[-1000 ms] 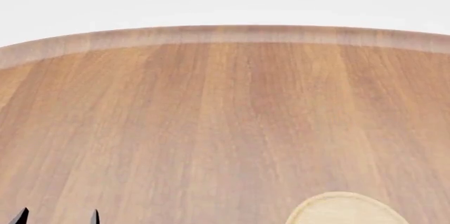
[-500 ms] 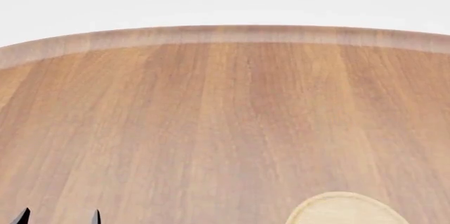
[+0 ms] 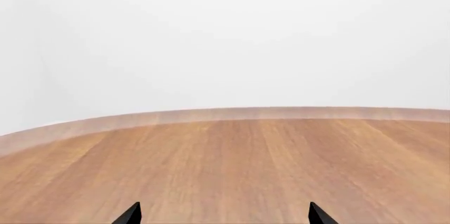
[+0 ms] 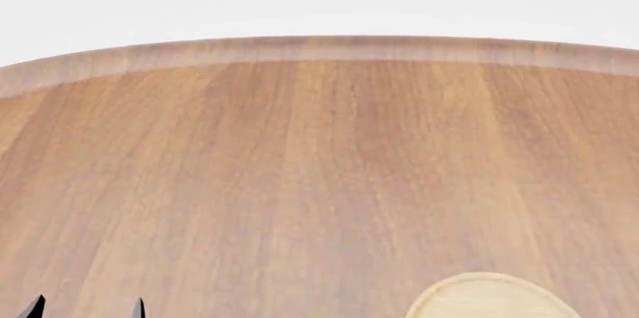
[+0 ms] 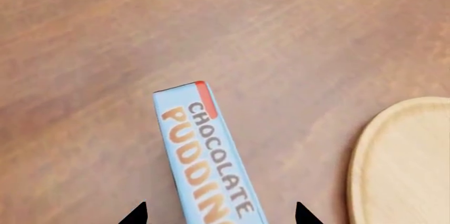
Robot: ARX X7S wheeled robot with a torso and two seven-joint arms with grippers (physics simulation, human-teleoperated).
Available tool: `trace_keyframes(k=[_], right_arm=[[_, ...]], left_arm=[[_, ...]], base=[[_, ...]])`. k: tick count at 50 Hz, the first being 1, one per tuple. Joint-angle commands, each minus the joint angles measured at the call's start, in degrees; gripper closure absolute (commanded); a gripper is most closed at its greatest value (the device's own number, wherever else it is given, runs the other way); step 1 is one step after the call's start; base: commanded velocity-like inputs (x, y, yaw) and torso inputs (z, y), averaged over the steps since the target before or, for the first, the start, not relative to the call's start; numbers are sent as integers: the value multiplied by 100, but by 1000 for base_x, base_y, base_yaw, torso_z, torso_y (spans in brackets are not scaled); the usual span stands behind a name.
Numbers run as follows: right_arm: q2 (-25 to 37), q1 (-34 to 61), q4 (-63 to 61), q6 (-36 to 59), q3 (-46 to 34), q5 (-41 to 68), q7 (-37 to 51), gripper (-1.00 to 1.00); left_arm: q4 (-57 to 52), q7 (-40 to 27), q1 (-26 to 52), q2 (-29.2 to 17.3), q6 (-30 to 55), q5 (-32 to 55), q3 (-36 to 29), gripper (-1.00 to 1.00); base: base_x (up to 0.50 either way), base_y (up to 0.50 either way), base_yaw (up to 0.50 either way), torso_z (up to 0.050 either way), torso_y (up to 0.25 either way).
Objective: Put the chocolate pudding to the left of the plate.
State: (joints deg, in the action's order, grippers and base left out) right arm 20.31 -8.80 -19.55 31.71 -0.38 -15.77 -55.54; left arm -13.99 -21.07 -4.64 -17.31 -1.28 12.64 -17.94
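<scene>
First, left wrist view: your left end effector (image 3: 223, 216) shows two dark tips set wide apart, spread and holding nothing. Only bare wooden worktop (image 3: 232, 166) lies ahead, out to its curved edge.

Head view: the same two tips of the left end effector (image 4: 88, 307) sit at the lower edge. A pale arc of the plate (image 4: 489, 297) shows low on the right. The pudding carton is out of this view.

Right wrist view: the chocolate pudding (image 5: 208, 155) lies on the worktop (image 5: 105, 39), blue lettered face up, between the spread tips of your right end effector (image 5: 219, 214), which grips nothing. The plate (image 5: 404, 166) is near, apart from the carton.

Handling, as a judgement: light, stiff cardboard, smooth faces, crushable under hard squeeze. Take it across the narrow width, on the long blue sides.
</scene>
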Motion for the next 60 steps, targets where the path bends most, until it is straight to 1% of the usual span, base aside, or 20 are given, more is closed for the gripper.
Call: trace_keyframes(k=[1, 20, 21, 27, 42, 49, 56, 60], right_arm=[[-14, 18, 210, -187, -39, 64, 93, -100], [-11, 47, 384, -307, -108, 192, 104, -100], [-12, 29, 307, -219, -93, 260, 15, 100], [-12, -94, 149, -259, -118, 318, -22, 100], [-21, 61, -99, -252, -259, 226, 65, 100], [-105, 531, -768, 215, -166, 219, 19, 100], [-106, 855, -736, 242, -350, 127, 38, 100], [-138, 1201, -486, 220, -409, 145, 56, 100]], left_arm=[[27, -11, 5, -9, -25, 4, -28, -100], [60, -36, 20, -28, -51, 17, -62, -100], [60, -40, 23, -27, -44, 16, -67, -100], [55, -51, 21, -34, -49, 20, -72, -100], [79, -56, 25, -48, -67, 22, -123, -100], [11, -83, 3, -73, -35, 24, -133, -100], [-8, -82, -8, -82, -27, 24, -168, -100], [6, -89, 3, -83, -26, 16, -182, -100]], base=[[0, 0, 0, 0, 0], [0, 0, 0, 0, 0], [0, 0, 0, 0, 0], [0, 0, 0, 0, 0], [0, 0, 0, 0, 0], [0, 0, 0, 0, 0], [0, 0, 0, 0, 0], [0, 0, 0, 0, 0]])
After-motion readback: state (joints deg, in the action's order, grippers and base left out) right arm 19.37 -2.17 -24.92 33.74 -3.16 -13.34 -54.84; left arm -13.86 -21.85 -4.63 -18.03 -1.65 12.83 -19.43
